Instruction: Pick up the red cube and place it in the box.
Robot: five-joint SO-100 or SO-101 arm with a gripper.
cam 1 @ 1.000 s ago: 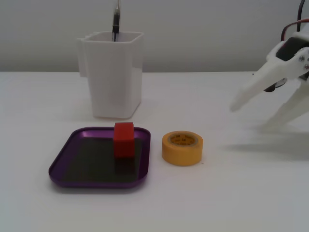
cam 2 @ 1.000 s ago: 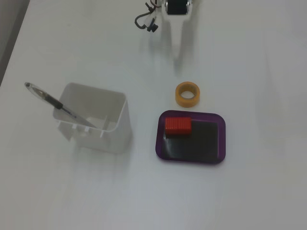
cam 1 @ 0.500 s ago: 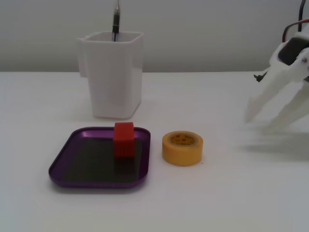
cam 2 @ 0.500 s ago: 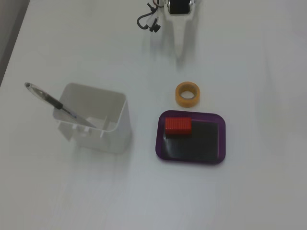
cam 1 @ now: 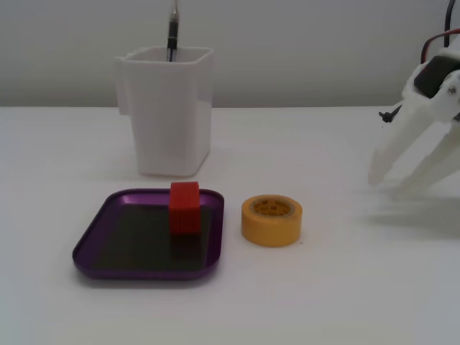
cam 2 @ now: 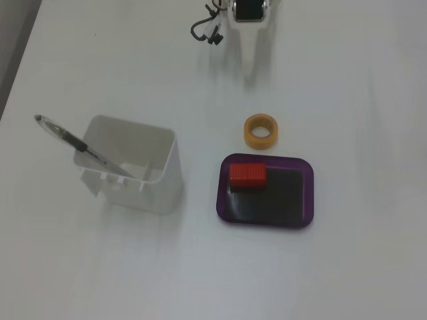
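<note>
The red cube (cam 1: 184,207) stands inside the purple box (cam 1: 92,248), on its dark bottom against the far rim. In a fixed view from above the cube (cam 2: 247,176) lies in the upper left corner of the box (cam 2: 301,165). My white gripper (cam 1: 395,184) hangs over the table at the right edge, well away from the box, its two fingers spread apart and empty. From above, the gripper (cam 2: 249,67) is at the top, beyond the tape roll.
A yellow tape roll (cam 1: 271,220) lies just right of the box; from above it (cam 2: 260,131) sits between box and gripper. A tall white container (cam 1: 169,115) with a pen (cam 1: 172,32) stands behind the box, and shows at left from above (cam 2: 133,180).
</note>
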